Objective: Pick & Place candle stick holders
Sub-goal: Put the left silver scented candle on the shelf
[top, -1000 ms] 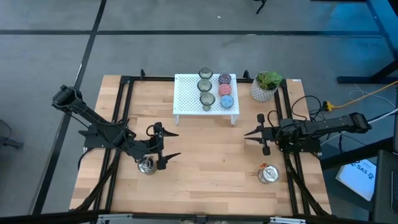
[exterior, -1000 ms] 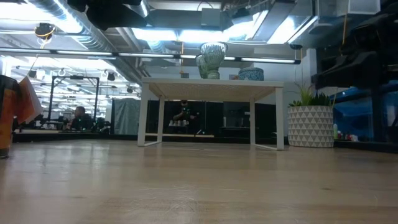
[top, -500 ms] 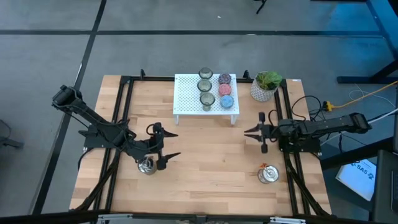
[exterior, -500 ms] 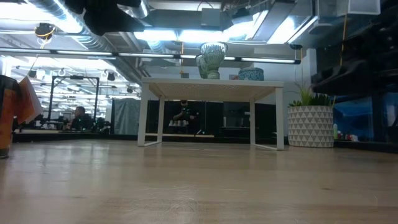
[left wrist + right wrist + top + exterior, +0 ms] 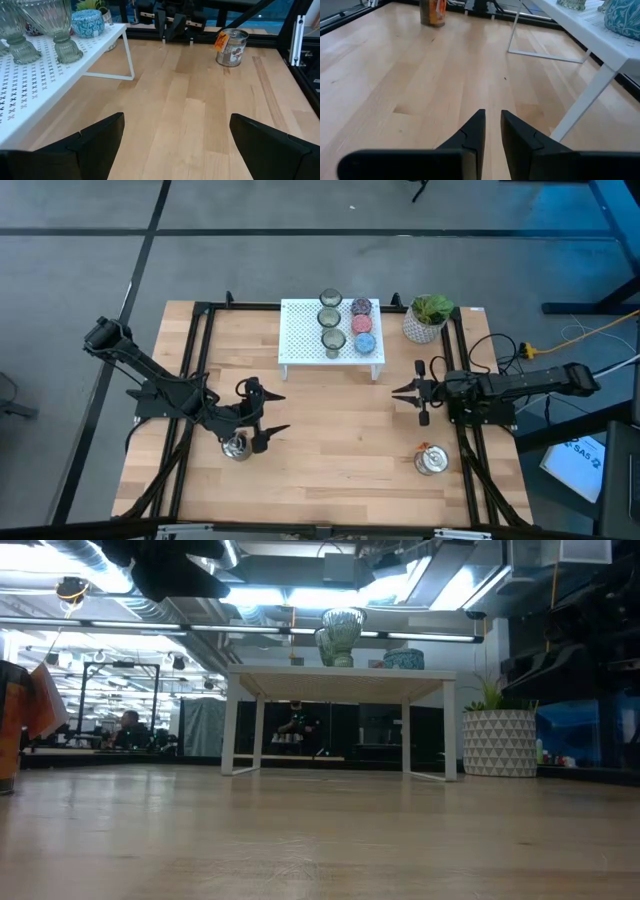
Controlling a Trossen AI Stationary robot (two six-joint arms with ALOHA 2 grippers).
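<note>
We see left gripper [image 5: 268,413] spread wide, empty, lower left beside silver holder [image 5: 236,446]; right gripper [image 5: 408,393] nearly closed, empty, centre right.

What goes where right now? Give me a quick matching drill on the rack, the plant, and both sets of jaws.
Things:
1. white perforated rack
2. potted plant
3. left gripper
4. right gripper

States or places:
A. jaws nearly closed, empty
B. jaws wide apart, above a silver holder
C. holds six small cups
D. far right corner of the table

Pairs: 1-C, 2-D, 3-B, 4-A
</note>
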